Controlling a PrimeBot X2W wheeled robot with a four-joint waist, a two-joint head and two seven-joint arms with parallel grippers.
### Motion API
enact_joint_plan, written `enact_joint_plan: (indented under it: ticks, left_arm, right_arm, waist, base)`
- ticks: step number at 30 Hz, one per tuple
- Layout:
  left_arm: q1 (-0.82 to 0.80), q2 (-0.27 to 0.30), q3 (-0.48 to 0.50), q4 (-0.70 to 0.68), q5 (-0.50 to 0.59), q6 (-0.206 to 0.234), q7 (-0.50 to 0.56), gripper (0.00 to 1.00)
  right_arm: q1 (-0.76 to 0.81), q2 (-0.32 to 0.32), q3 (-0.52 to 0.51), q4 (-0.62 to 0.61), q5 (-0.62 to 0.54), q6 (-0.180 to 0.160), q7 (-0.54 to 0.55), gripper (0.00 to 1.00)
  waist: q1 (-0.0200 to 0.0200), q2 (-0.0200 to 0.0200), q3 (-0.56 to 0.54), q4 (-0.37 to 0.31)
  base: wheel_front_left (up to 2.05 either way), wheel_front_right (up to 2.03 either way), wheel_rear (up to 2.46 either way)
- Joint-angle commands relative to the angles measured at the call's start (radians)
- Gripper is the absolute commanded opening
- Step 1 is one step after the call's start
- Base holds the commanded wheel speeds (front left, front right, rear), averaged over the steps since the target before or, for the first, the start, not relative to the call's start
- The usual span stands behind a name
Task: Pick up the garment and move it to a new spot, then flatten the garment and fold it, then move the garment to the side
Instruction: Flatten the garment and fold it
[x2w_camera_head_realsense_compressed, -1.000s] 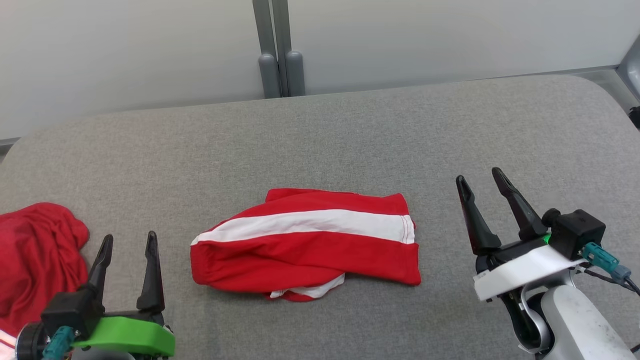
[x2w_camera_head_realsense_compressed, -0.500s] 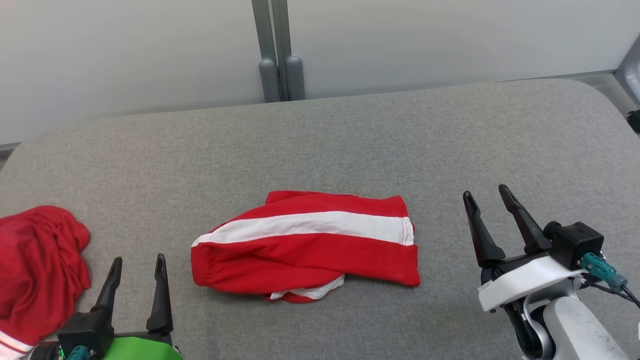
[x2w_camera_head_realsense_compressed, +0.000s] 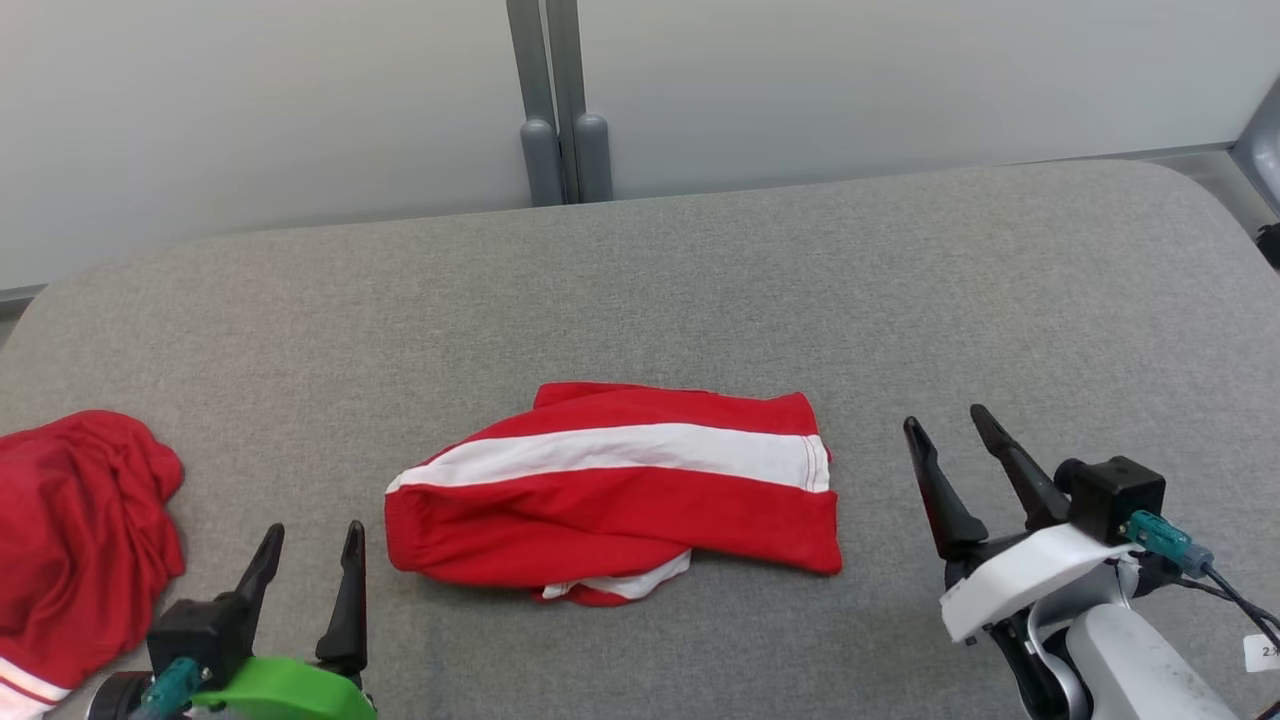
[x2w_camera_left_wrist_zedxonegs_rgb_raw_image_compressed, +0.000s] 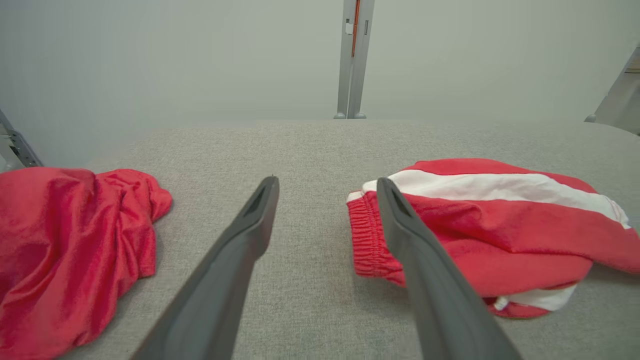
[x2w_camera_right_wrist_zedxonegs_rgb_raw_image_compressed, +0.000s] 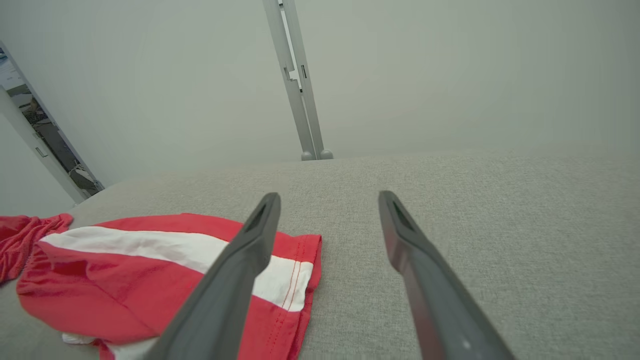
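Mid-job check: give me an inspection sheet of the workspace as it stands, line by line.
Surface: grey fabric-covered table, no stains seen.
Job's things: red garment with white stripe, lying folded mid-table, touched by neither hand.
Clutter: crumpled red cloth at the table's left end, apart from the garment.
Hands: left hand open and empty, left of the garment; right hand open and empty, to its right.
Cables: dark cable with teal plug at the right wrist, clear of the garment.
Surroundings: pale wall panels and a grey post behind the table.
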Motion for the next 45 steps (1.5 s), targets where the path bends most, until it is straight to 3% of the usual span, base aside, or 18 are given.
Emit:
enact_joint_plan:
  ticks: [1,10,14,20,27,37,42,43,44,45]
  left_arm:
    - [-0.026,0.010,0.002,0.007,-0.035,-0.019,0.039,1.00]
    - [-0.155,0.090,-0.001,-0.009,-0.220,-0.126,0.428,1.00]
    - [-0.238,0.118,-0.008,0.001,-0.309,-0.156,0.596,1.00]
    - [-0.327,0.128,-0.038,0.043,-0.417,-0.184,0.771,1.00]
    - [-0.407,0.128,-0.065,0.117,-0.471,-0.198,0.862,1.00]
    - [-0.475,0.122,-0.096,0.189,-0.533,-0.210,0.894,1.00]
    - [-0.489,0.125,-0.113,0.207,-0.557,-0.211,0.906,1.00]
    - [-0.491,0.123,-0.115,0.208,-0.563,-0.211,0.908,1.00]
    - [-0.494,0.122,-0.116,0.207,-0.572,-0.211,0.903,1.00]
    - [-0.497,0.122,-0.117,0.206,-0.575,-0.212,0.898,0.93]
  right_arm:
    - [-0.019,-0.006,0.020,0.022,0.022,0.000,-0.001,1.00]
    - [-0.134,-0.028,0.149,0.141,0.176,0.000,0.202,1.00]
    - [-0.192,-0.023,0.197,0.198,0.236,0.000,0.312,1.00]
    - [-0.252,-0.012,0.243,0.259,0.289,0.000,0.359,1.00]
    - [-0.301,0.000,0.295,0.302,0.337,0.000,0.375,1.00]
    - [-0.349,0.000,0.362,0.338,0.391,0.000,0.358,0.94]
    - [-0.371,-0.002,0.386,0.363,0.405,0.000,0.348,0.83]
    - [-0.374,0.000,0.390,0.365,0.407,0.000,0.346,0.72]
    - [-0.378,0.001,0.396,0.366,0.414,0.000,0.340,0.48]
    - [-0.381,0.000,0.400,0.367,0.417,0.000,0.338,0.41]
  waist:
    - [0.0000,0.0000,0.000,0.002]
    - [0.0000,0.0000,0.022,0.004]
    - [0.0000,0.0000,0.044,0.006]
    - [0.0000,0.0000,0.077,0.008]
    - [0.0000,0.0000,0.111,0.007]
    - [0.0000,0.0000,0.145,0.009]
    - [0.0000,0.0000,0.158,0.010]
    - [0.0000,0.0000,0.159,0.010]
    - [0.0000,0.0000,0.161,0.010]
    - [0.0000,0.0000,0.162,0.010]
  base:
    - [0.00,0.00,0.00]
    - [0.00,0.00,0.00]
    - [0.00,0.00,0.00]
    - [0.00,0.00,0.00]
    - [0.00,0.00,0.00]
    - [0.00,0.00,0.00]
    - [0.00,0.00,0.00]
    - [0.00,0.00,0.00]
    - [0.00,0.00,0.00]
    - [0.00,0.00,0.00]
